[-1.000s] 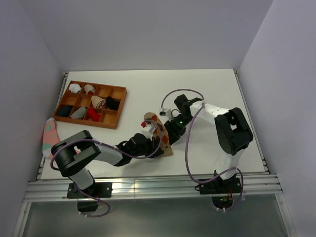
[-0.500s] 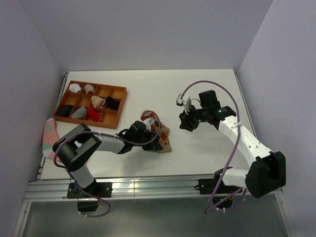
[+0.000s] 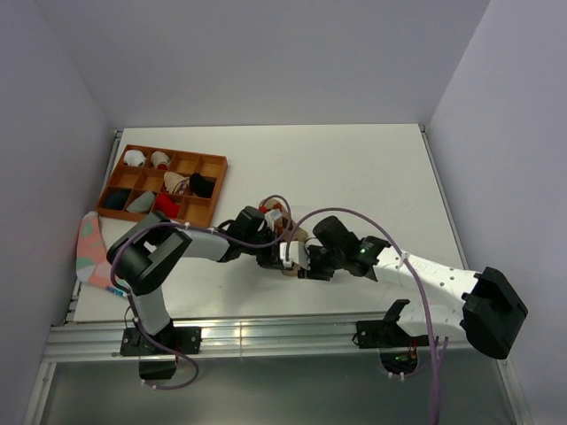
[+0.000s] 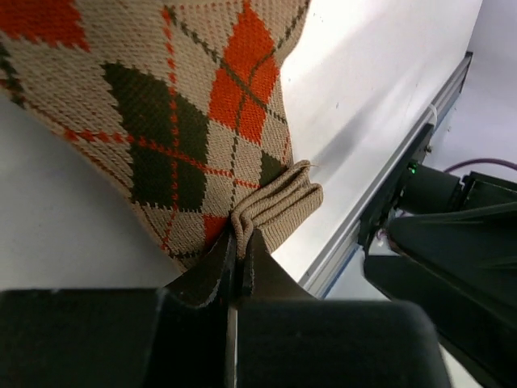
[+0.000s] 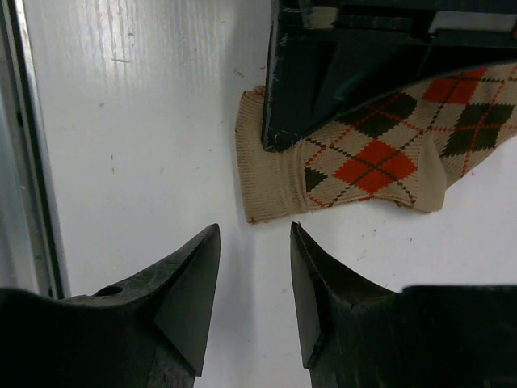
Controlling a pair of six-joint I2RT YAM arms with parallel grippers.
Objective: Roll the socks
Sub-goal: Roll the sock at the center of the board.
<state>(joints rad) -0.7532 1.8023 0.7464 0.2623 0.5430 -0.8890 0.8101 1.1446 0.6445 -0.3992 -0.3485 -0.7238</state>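
Note:
The tan argyle sock (image 4: 186,105) lies on the white table, partly under both arms in the top view (image 3: 295,235). My left gripper (image 4: 240,236) is shut on the folded cuff edge of this sock; in the top view it (image 3: 268,251) sits at the sock's left side. My right gripper (image 5: 254,233) is open and empty, its tips just short of the sock's cuff (image 5: 271,182); in the top view it (image 3: 303,264) is at the sock's near side. A small red patch (image 3: 267,206) shows beyond the left gripper; I cannot tell whether it is the red sock.
A brown compartment tray (image 3: 213,165) with several small rolled items stands at the back left. A pink sock (image 3: 89,243) lies at the table's left edge. The table's metal front rail (image 5: 28,162) runs close to the right gripper.
My right arm has swung from the far right side of the sock round to its near side, low by the cuff. My left gripper has shifted slightly right and away, still holding the sock.

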